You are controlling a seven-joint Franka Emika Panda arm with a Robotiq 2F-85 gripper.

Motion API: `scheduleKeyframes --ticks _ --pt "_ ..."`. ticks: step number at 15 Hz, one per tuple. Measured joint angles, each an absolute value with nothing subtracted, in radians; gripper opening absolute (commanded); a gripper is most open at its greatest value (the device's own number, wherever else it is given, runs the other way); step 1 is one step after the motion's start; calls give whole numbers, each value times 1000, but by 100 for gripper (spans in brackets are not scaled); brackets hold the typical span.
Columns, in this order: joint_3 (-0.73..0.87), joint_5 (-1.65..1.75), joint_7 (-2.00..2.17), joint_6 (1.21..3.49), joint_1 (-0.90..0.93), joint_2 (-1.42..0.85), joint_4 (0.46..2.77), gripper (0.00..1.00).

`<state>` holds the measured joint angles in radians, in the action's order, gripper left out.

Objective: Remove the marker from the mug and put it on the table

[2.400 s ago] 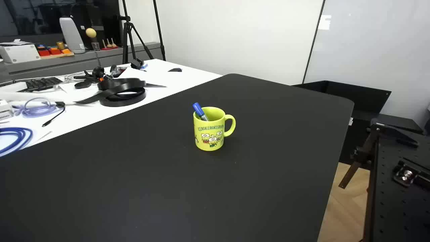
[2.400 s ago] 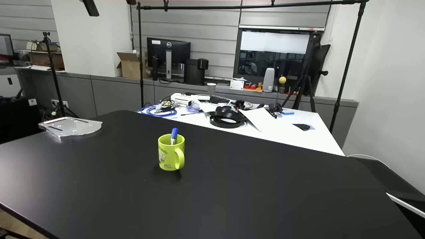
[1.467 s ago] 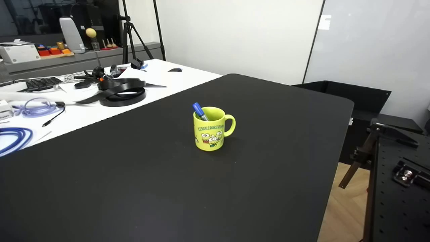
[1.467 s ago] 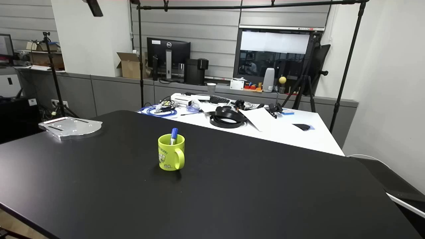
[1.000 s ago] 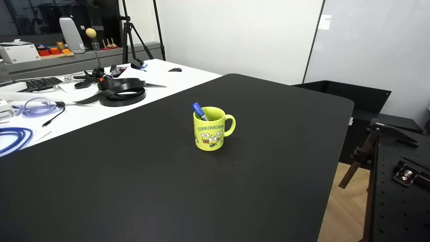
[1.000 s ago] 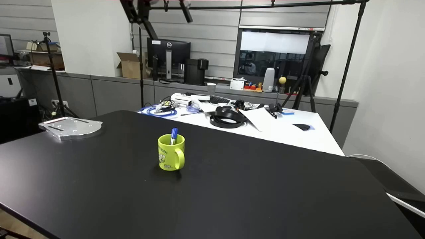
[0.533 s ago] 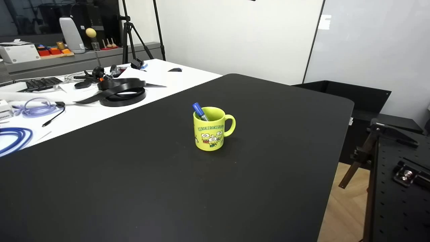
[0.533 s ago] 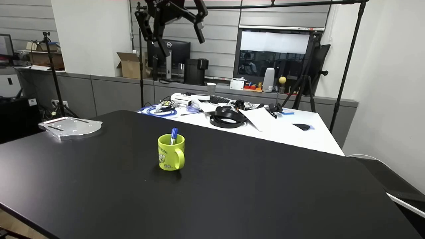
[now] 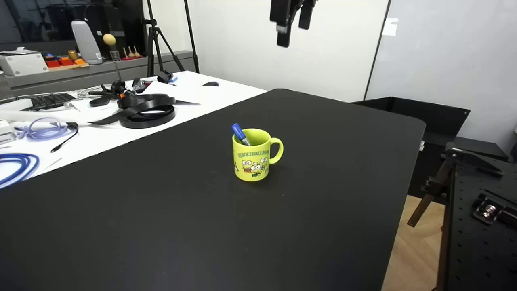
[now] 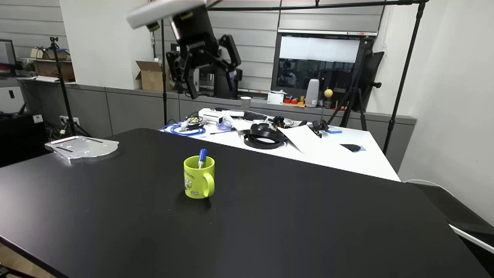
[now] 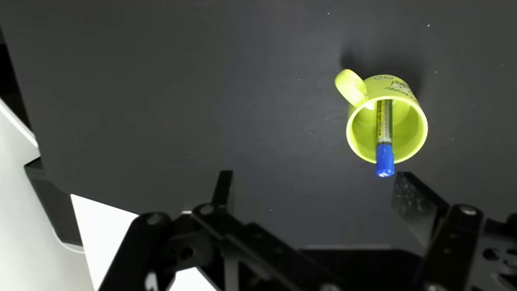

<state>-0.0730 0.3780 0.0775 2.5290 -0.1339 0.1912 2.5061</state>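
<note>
The yellow-green mug (image 9: 251, 163) stands upright on the black table (image 9: 169, 226); it also shows in an exterior view (image 10: 195, 181) and in the wrist view (image 11: 357, 125). The marker (image 9: 238, 131) leans inside the mug, blue cap up and sticking out over the rim; it also shows in an exterior view (image 10: 202, 155) and in the wrist view (image 11: 385, 159). Its lower end is hidden in the mug in both exterior views. My gripper (image 10: 212, 91) is open and empty, well above the mug; in the wrist view (image 11: 314, 178) the marker's cap appears near the right finger.
A silver metal plate (image 10: 83, 148) lies on the black table's far corner. A white table (image 10: 339, 160) with cables, black straps and papers adjoins it. A dark perforated bench (image 9: 480, 246) stands beside the table, and a black stand frame (image 10: 401, 77) rises behind.
My gripper has come down into both exterior views from above, fingers spread. It has lowered further over the last half second. The mug and marker have not moved.
</note>
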Motion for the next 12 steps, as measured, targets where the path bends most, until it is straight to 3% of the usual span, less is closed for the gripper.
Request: scheduleKeyframes --ticks 7,12 --pt "-55 19 -90 2678 -47 -116 2353 100" --pt "-64 -38 -118 2678 -26 -197 2286 100"
